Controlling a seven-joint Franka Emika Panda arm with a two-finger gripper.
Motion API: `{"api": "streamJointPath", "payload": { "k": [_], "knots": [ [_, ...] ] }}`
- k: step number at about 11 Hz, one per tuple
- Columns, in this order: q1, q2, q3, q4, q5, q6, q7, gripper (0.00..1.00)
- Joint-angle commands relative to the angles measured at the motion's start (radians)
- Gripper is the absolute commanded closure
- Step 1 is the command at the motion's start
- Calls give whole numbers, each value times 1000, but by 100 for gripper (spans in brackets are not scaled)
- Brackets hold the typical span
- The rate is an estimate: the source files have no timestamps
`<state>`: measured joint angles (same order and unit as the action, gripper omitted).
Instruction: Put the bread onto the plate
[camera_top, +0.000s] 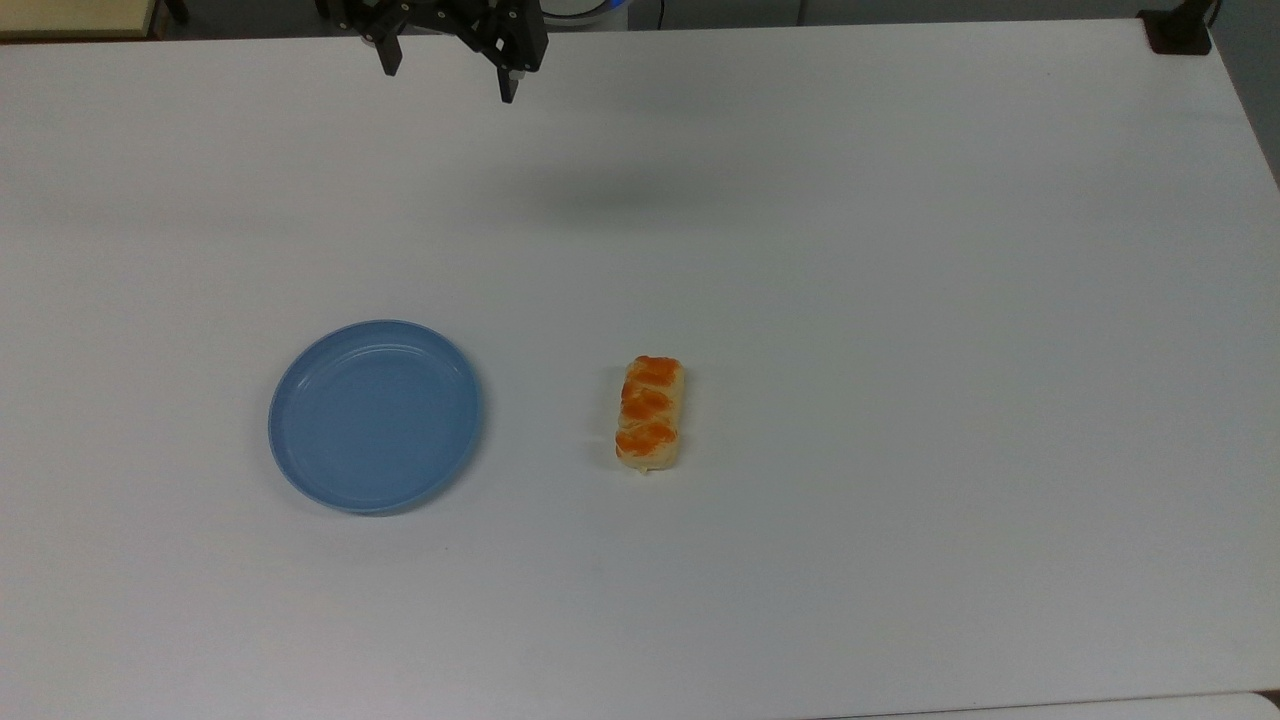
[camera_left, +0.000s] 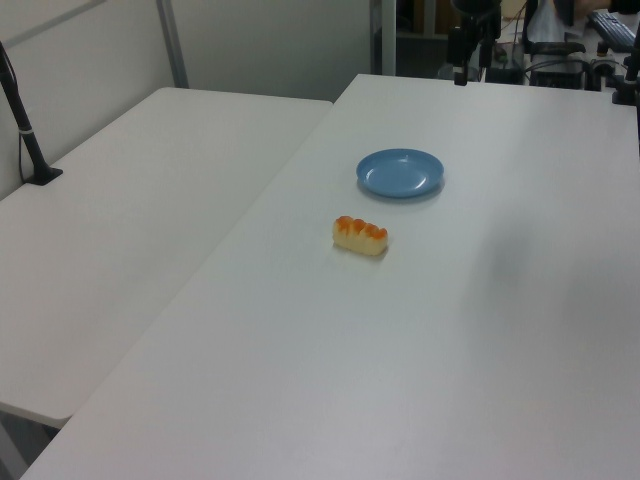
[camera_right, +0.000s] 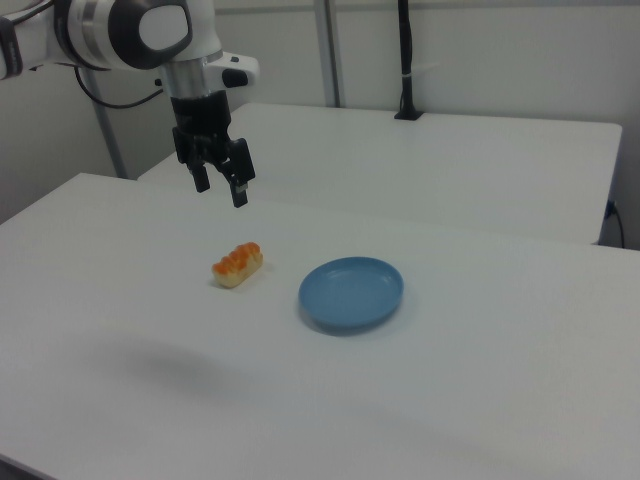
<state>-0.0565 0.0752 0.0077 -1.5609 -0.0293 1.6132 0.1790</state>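
The bread (camera_top: 650, 413), a pale-tan roll with three orange glazed bumps, lies on the white table (camera_top: 900, 300) near its middle; I also see the bread (camera_left: 360, 235) in the left view and the bread (camera_right: 237, 264) in the right view. The light-blue plate (camera_top: 376, 415) sits apart to the top view's left of it, with nothing on it; plate (camera_left: 400, 172), plate (camera_right: 351, 293). My black gripper (camera_top: 449, 85) hangs open high above the table's far edge in the top view, holding nothing; gripper (camera_right: 220, 193).
A second white table (camera_left: 150, 220) adjoins on the left view's left, with a black post (camera_left: 25, 125) clamped to it. A black clamp (camera_top: 1180, 30) sits at the top view's upper right corner. Equipment and cables (camera_left: 560, 60) stand beyond the far end in the left view.
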Motion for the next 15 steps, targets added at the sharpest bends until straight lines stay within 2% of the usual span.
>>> {"api": "streamJointPath", "payload": {
  "k": [1,8,11,12,15],
  "knots": [
    [18,-25,-9,-28,0,-7,-4,0],
    [29,-22,-9,-28,0,-10,-6,0],
    [67,-5,-20,-28,-9,5,-13,0],
    [73,21,-22,-27,-9,39,-12,0],
    [154,147,-40,-19,18,212,37,0]
  ]
}}
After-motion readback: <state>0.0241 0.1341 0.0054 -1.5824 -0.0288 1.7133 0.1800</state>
